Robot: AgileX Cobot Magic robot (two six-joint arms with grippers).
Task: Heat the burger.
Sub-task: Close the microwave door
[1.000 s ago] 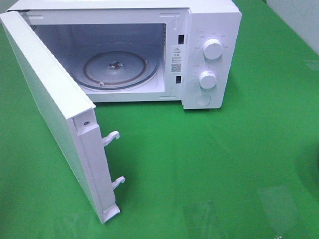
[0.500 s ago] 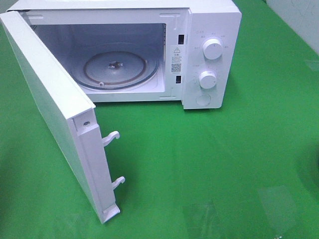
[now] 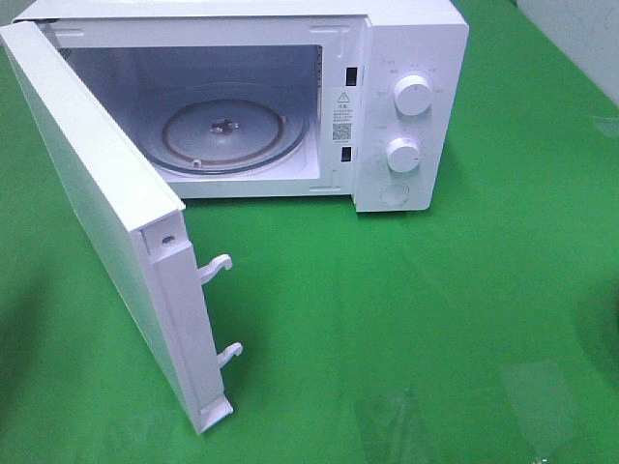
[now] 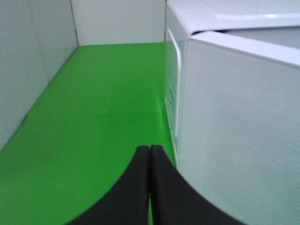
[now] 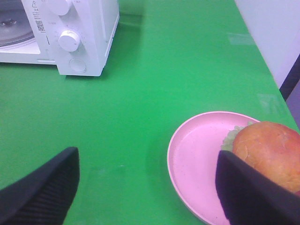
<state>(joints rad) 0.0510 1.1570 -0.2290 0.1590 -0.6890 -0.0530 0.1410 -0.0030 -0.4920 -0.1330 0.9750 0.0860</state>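
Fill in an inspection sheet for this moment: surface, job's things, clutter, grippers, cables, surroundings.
Surface: green table, bare in front of the microwave.
Job's things: burger sits on one side of a pink plate, seen only in the right wrist view. Microwave stands with its door swung wide open; the glass turntable inside carries nothing.
Clutter: nothing seen.
Grippers: left gripper shut and holding nothing, beside the outer face of the door. Right gripper open, empty, above the table next to the plate; one finger overlaps the burger in the picture, contact cannot be told.
Cables: nothing seen.
Surroundings: pale walls border the table.
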